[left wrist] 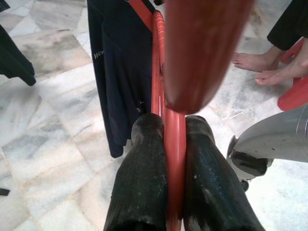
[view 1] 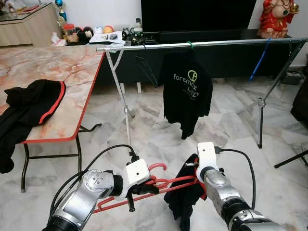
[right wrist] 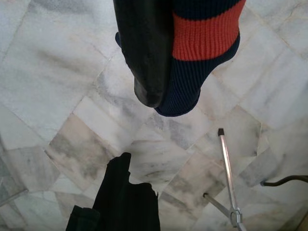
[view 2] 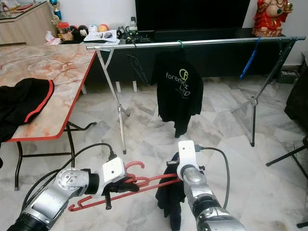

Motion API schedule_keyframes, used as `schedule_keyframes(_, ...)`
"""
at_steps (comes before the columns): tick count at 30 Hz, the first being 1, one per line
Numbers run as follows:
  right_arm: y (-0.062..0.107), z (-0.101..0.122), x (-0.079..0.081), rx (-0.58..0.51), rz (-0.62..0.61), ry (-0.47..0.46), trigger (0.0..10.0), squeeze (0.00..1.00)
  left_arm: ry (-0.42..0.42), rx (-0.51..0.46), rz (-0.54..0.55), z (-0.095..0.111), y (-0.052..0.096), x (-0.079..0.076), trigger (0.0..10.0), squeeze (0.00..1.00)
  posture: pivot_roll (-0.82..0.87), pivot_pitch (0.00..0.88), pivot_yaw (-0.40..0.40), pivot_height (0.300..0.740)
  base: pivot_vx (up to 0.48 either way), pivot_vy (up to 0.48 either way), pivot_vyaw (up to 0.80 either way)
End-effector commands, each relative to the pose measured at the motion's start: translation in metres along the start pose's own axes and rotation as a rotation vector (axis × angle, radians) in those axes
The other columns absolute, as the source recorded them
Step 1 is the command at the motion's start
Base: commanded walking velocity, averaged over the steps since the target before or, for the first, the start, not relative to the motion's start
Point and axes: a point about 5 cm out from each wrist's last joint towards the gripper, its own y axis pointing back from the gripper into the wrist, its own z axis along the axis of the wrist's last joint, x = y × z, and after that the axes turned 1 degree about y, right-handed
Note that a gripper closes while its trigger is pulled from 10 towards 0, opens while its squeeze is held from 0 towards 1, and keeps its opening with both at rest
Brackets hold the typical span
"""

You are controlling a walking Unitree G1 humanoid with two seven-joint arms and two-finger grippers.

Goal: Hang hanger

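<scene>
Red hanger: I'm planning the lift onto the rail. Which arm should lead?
Probably left. The left gripper clamps the red hanger beside its hook; the right gripper holds the garment-draped end.

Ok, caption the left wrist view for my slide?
Left gripper clamped on red hanger, dark garment draped beyond.

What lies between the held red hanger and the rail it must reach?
Head views: bare marble floor separates red hanger from rail; a black shirt already hangs there.

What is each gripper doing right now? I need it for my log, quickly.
Left gripper: shut on the red hanger.
Right gripper: at the hanger's dark garment; its fingers' state cannot be told.
</scene>
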Motion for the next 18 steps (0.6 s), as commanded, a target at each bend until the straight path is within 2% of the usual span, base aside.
schedule_keyframes(1,0.001,-0.004,-0.001,0.004,-0.007,-0.013,10.0,0.0,0.019,-0.011,-0.017,0.001,0.003,-0.002,10.0,0.0,0.11,0.065,0.034,0.74,0.0,0.0,0.0)
schedule_keyframes(5,0.001,-0.006,-0.001,0.01,-0.01,-0.012,10.0,0.0,0.041,-0.025,-0.074,0.005,0.002,-0.008,10.0,0.0,0.11,0.064,0.036,0.74,0.0,0.0,0.0)
schedule_keyframes(7,0.001,-0.008,-0.001,0.015,-0.018,-0.021,10.0,0.0,0.037,0.008,-0.118,0.002,0.001,-0.013,10.0,0.0,0.11,0.064,0.037,0.74,0.0,0.0,0.0)
schedule_keyframes(18,0.001,-0.007,0.004,0.012,-0.009,-0.026,10.0,0.0,0.048,-0.013,-0.052,0.004,0.0,-0.008,10.0,0.0,0.11,0.065,0.037,0.74,0.0,0.0,0.0)
